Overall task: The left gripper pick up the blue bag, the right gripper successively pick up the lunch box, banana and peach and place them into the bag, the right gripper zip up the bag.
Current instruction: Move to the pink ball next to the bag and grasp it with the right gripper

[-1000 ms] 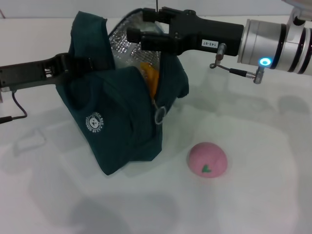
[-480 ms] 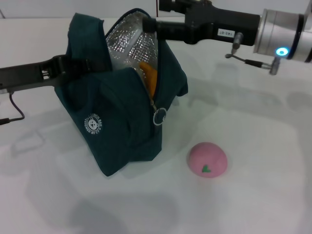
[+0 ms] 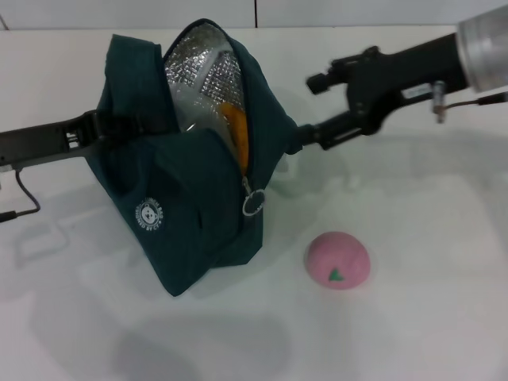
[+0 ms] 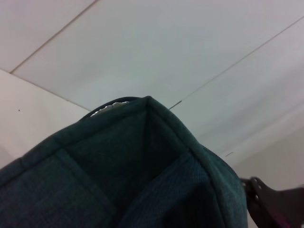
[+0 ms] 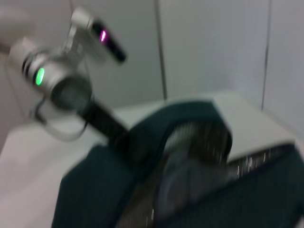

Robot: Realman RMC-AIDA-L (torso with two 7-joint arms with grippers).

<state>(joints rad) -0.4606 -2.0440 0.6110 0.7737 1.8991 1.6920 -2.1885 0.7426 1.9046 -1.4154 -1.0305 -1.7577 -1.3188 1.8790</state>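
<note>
The dark teal-blue fabric lunch bag with silver foil lining (image 3: pixel 186 198) stands open on the white table (image 3: pixel 429 317), held up at nine o'clock by the black left gripper (image 3: pixel 111 125) pinching its side. An orange-yellow banana (image 3: pixel 236 131) shows inside the mouth. The black right gripper (image 3: pixel 305 111) hovers at the bag's three o'clock — fingers spread, empty. The round pink toy peach (image 3: pixel 338 259) lies at five o'clock — apart from the bag.

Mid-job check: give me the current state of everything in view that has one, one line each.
blue bag: unzipped, mouth open, foil lining showing, held up at its side.
banana: inside the bag, partly visible.
peach: on the table, outside the bag.
left gripper: gripping the bag's side.
right gripper: beside the bag, fingers open, empty.
</note>
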